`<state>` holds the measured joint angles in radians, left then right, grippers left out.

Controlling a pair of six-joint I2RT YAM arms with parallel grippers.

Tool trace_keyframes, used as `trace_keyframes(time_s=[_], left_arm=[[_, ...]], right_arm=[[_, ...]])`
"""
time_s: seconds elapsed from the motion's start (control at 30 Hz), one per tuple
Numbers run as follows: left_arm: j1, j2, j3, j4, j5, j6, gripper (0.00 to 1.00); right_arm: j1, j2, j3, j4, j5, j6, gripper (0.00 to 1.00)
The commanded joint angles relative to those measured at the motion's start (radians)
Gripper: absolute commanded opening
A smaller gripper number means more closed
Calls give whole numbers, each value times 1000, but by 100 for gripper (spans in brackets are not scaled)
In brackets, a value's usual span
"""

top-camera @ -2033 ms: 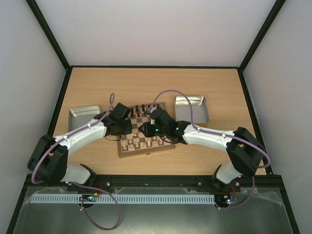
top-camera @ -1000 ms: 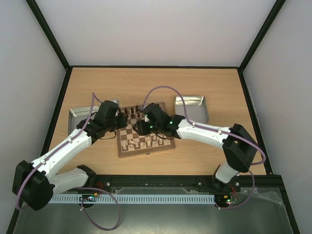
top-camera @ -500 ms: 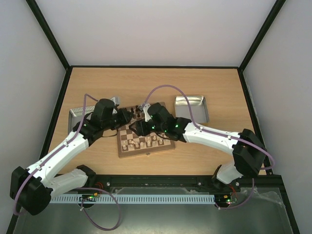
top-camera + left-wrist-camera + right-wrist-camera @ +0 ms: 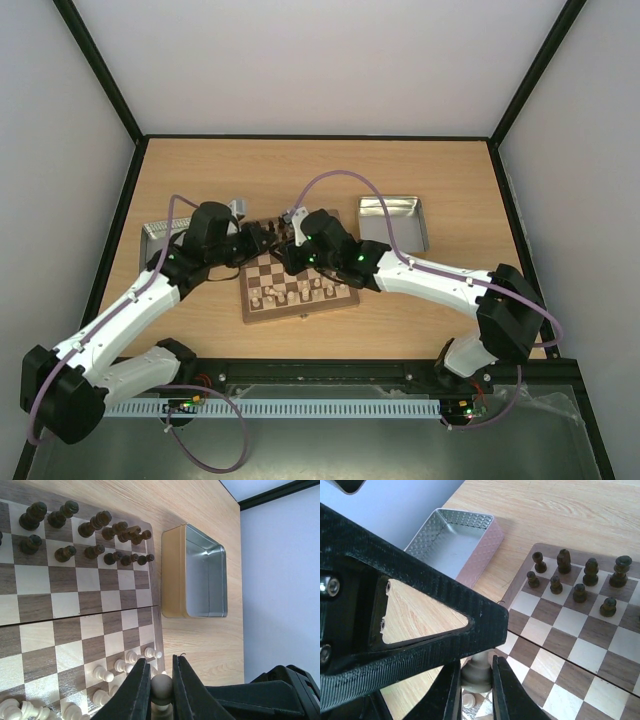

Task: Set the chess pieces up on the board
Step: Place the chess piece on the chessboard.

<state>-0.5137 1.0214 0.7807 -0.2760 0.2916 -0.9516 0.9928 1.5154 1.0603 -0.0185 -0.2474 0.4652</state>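
The left gripper (image 4: 159, 669) pinches a pale chess piece (image 4: 161, 686) between its fingers, over the left side of the board (image 4: 300, 313). Just right of it, the right gripper (image 4: 475, 666) pinches a second pale piece (image 4: 476, 676). More pale chessmen (image 4: 290, 293) stand on the near rows and dark chessmen (image 4: 95, 527) on the far rows. 1 metal tin (image 4: 392, 222) lies right of the board and another tin (image 4: 156, 233) lies left.

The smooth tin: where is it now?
In the top view, the smooth tin lies on the right, beside the board, level with its dark pieces.
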Motion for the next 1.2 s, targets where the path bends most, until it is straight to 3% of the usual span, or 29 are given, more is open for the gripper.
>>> trace_keyframes(time_s=[0.0,0.1,0.2,0.37,0.73,1.0,1.03,1.17], left_arm=[[13,-21,25,-19,46,10,13],[35,-35,41,-62,77,53,27],[55,-26,63,-101,204,137,45],[58,10,65,-131,430,247,50],[63,22,51,-67,577,229,19],[69,14,45,-81,597,248,5],[69,15,45,-83,586,250,4],[69,14,55,-107,458,274,3]], right_arm=[[3,-11,1,39,41,-65,2],[4,-54,-50,58,19,-162,2],[3,-116,-102,77,-24,-279,2],[4,-200,-152,86,-116,-421,2],[3,-232,-175,71,-170,-500,2],[4,-233,-177,67,-150,-497,3],[3,-233,-175,63,-143,-489,6],[3,-237,-157,2,-88,-438,49]])
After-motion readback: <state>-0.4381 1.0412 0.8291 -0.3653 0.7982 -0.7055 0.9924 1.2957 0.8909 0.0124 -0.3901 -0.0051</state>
